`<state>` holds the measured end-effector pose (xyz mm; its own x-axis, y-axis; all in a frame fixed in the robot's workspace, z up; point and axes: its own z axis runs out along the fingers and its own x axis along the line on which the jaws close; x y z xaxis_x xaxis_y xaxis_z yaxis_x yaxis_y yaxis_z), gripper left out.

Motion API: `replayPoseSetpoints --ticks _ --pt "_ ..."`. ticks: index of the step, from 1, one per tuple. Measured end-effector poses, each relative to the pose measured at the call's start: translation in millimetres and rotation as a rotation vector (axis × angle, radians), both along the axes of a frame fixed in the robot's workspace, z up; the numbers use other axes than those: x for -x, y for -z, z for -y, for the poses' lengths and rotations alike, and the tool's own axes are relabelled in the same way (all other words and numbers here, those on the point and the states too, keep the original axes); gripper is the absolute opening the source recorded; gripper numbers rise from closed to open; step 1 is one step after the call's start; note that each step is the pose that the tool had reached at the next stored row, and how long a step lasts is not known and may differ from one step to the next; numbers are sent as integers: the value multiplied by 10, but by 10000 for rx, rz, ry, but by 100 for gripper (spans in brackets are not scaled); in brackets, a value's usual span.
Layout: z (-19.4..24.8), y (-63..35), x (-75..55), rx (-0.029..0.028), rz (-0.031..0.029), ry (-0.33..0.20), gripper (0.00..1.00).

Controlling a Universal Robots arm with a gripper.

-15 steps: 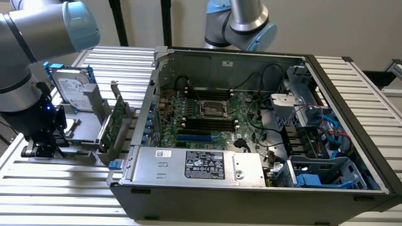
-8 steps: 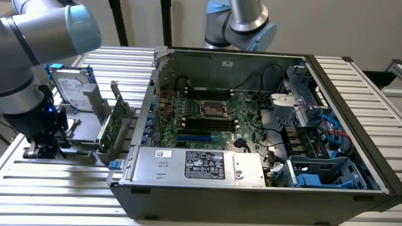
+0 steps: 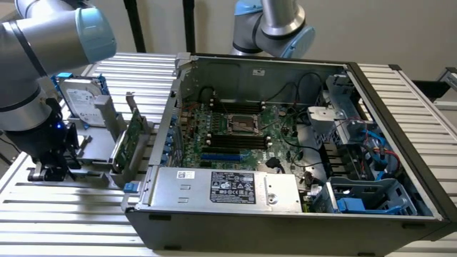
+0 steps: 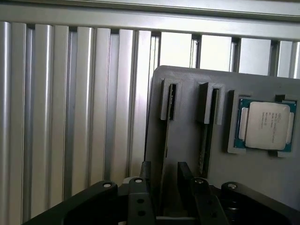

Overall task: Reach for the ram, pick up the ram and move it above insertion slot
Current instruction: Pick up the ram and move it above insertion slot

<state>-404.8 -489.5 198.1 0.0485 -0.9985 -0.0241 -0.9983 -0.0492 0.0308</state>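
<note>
Exterior view, starting at its left: the gripper (image 3: 46,172) is low over the gray parts holder (image 3: 96,160), well apart from the open computer case (image 3: 300,225). Standing in the holder beside it are a silver hard drive with blue rails (image 3: 80,99), then a green card with a metal bracket (image 3: 130,142). Toward that view's right, the motherboard (image 3: 236,134) lies in the case, and its black memory slots (image 3: 236,142) have no stick above them.

Wrist view: the holder (image 4: 187,89) has 2 upright slots and a CPU (image 4: 267,124) in a recess. The ram (image 4: 166,140) stands edge-on in 1 slot, directly between the gripper's (image 4: 165,169) 2 fingers (image 4: 145,174). The jaws are parted with a gap on each side of the stick, and nothing is held.

Status, as judged: the reach is about complete and the gripper is lined up astride the ram. The grasp is not made, the ram sits seated in the holder, and the lift and the carry to the slot remain.
</note>
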Motion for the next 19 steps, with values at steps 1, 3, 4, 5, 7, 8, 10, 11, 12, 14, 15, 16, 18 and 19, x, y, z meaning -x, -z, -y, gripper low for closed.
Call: replayPoseSetpoints --ticks 1,3,4,5,7,8,10,11,12,14,15,16,18,19 --pt "0 2 0 0 0 0 37" --pt "0 5 -1 -1 1 0 28" --pt "0 5 -1 -1 0 -1 22" --pt "0 5 -1 0 -2 0 16" --pt "0 6 -1 -2 -2 0 16" --pt "0 6 -1 -2 -2 0 14" --pt "0 6 -2 -1 -3 5 14" --pt "0 6 -2 -1 -3 17 14" --pt "0 7 -3 -2 -3 37 14" --pt "0 8 -6 -2 -4 117 14" --pt "0 7 -6 -1 -5 158 14" --pt "0 8 -7 -1 -4 210 14" --pt "0 8 -9 -1 -5 340 14" --pt "0 9 -9 -1 -5 415 14"
